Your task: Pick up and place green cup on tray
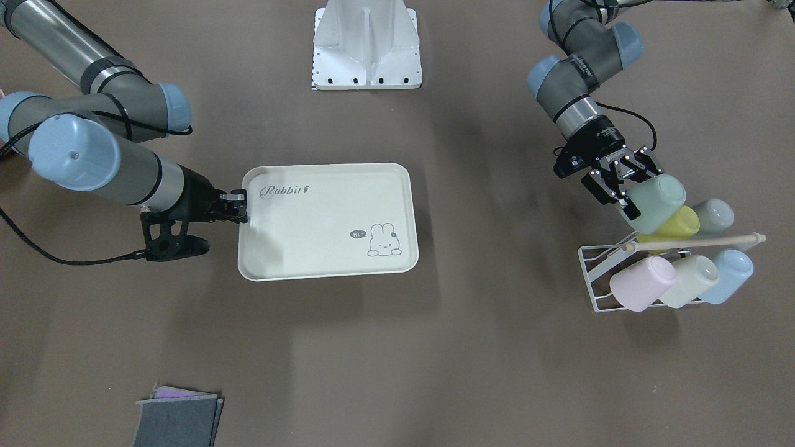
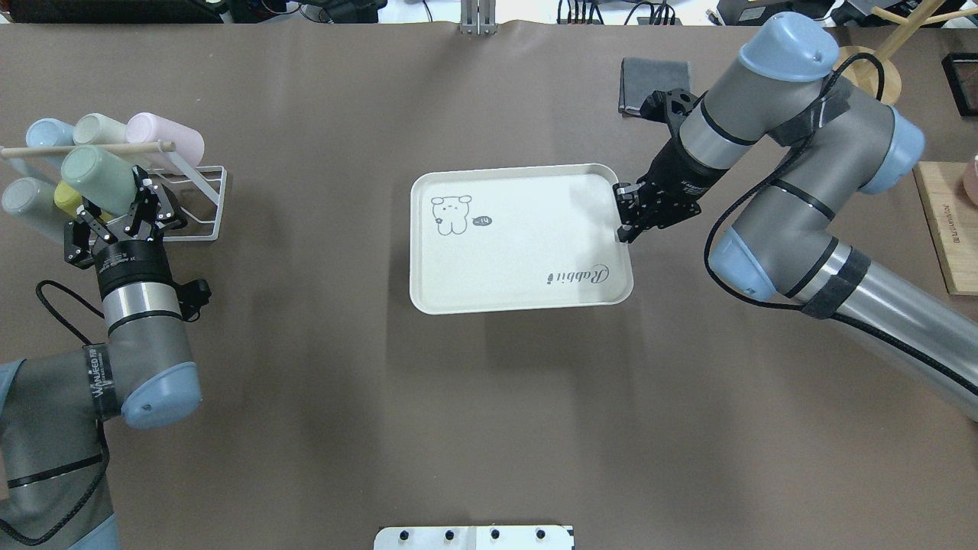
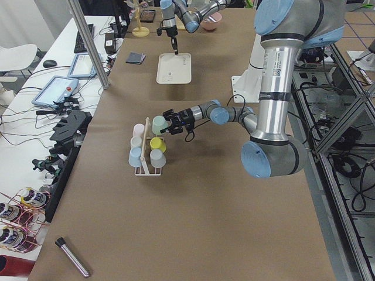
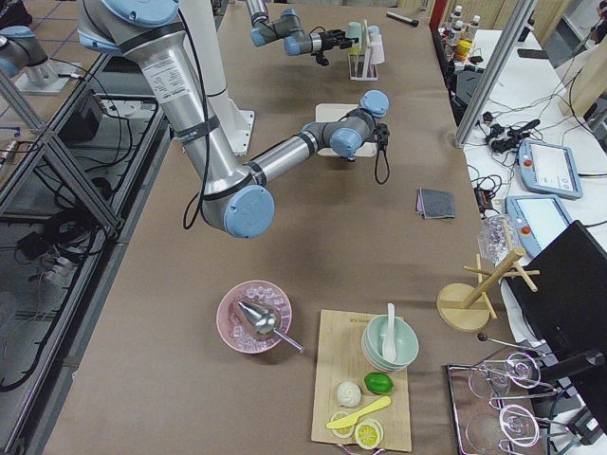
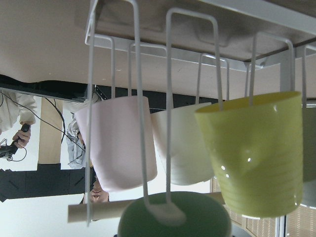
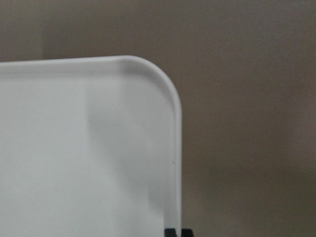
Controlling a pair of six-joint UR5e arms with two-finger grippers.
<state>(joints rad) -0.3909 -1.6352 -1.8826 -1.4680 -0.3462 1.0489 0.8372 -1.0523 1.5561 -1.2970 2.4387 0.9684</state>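
The green cup (image 1: 657, 200) is a pale mint tumbler that is upside down at the top of the white wire rack (image 1: 593, 273). My left gripper (image 1: 640, 186) is shut on the green cup at its rim end, with a finger on either side. The cup fills the bottom of the left wrist view (image 5: 173, 217). The cream tray (image 1: 329, 248) with "Rabbit" script and a bunny is held up over the table's middle. My right gripper (image 1: 239, 208) is shut on the tray's rim at its short edge, and the right wrist view shows that rim (image 6: 175, 148).
The rack also holds a yellow-green cup (image 1: 674, 226), a pink cup (image 1: 641, 282), a whitish-green cup (image 1: 689, 280), a blue cup (image 1: 730, 273) and a grey cup (image 1: 713, 216), under a wooden rod (image 1: 695, 243). Folded grey cloths (image 1: 177, 419) lie near the operators' edge. The robot's white base (image 1: 366, 43) stands behind the tray.
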